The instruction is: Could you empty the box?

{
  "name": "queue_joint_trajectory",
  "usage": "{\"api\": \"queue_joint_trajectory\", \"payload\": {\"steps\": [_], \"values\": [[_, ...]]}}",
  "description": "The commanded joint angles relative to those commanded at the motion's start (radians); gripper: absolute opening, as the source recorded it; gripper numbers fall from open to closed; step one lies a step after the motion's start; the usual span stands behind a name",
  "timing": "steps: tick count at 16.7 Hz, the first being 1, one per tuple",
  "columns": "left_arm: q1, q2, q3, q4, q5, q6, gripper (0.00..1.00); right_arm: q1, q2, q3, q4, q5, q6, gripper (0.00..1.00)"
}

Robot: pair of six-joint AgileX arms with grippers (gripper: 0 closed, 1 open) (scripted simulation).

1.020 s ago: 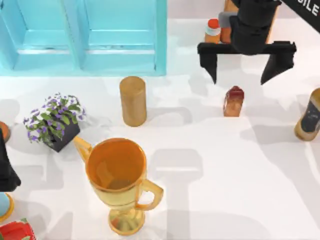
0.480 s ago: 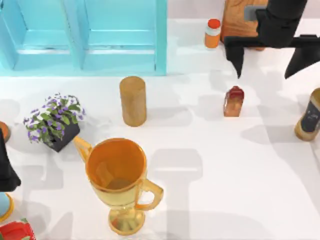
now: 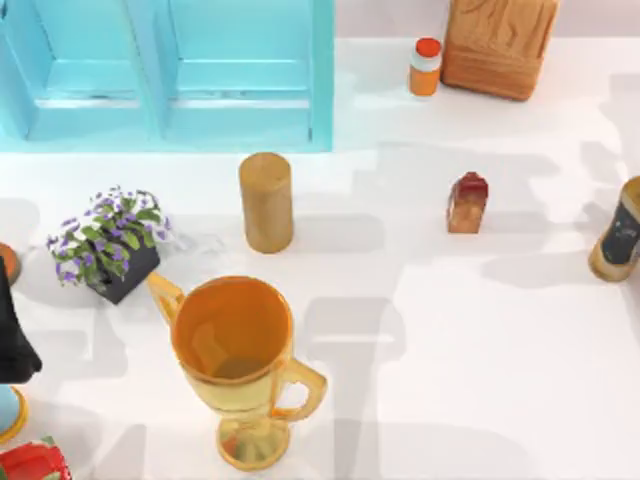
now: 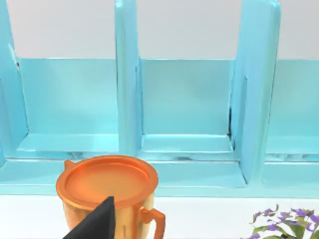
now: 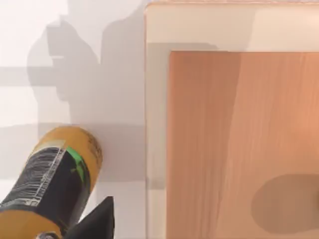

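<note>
A wooden box (image 3: 497, 45) stands at the back right of the table. Just to its left is a small orange bottle (image 3: 425, 66) with a red cap. In front of the box a small red-brown block (image 3: 467, 202) stands upright on the table with nothing touching it. One black fingertip (image 5: 94, 221) of my right gripper shows in the right wrist view, off to one side, over a yellow bottle (image 5: 50, 189) and beside a flat wooden panel (image 5: 234, 149). My left arm (image 3: 12, 330) is parked at the left edge, its fingertip (image 4: 97, 221) before an orange cup (image 4: 107, 186).
A blue shelf unit (image 3: 170, 70) fills the back left. A tan cylinder (image 3: 266, 200), a purple flower pot (image 3: 110, 245) and a tall orange trophy cup (image 3: 235, 350) stand left of centre. A yellow bottle (image 3: 618, 232) lies at the right edge.
My right gripper, open above the red-brown block a second ago, has moved back and to the right, out of the top view. The block and other things have stayed put.
</note>
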State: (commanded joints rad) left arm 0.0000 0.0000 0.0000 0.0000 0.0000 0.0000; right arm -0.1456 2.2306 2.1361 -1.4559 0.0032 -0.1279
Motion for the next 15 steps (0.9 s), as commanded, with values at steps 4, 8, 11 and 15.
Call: {"api": "queue_joint_trajectory", "payload": {"steps": [4,8,11,15], "values": [[0.0,0.0,0.0,0.0,0.0,0.0,1.0,-0.218,-0.109,-0.13,0.021,0.001,-0.218,1.0],[0.0,0.0,0.0,0.0,0.0,0.0,1.0,-0.325,-0.178,-0.227,0.029,-0.004,-0.327,1.0],[0.0,0.0,0.0,0.0,0.0,0.0,1.0,-0.33,-0.18,-0.231,0.029,-0.004,-0.331,1.0],[0.0,0.0,0.0,0.0,0.0,0.0,1.0,-0.326,-0.176,-0.24,0.041,-0.004,-0.329,1.0]]}}
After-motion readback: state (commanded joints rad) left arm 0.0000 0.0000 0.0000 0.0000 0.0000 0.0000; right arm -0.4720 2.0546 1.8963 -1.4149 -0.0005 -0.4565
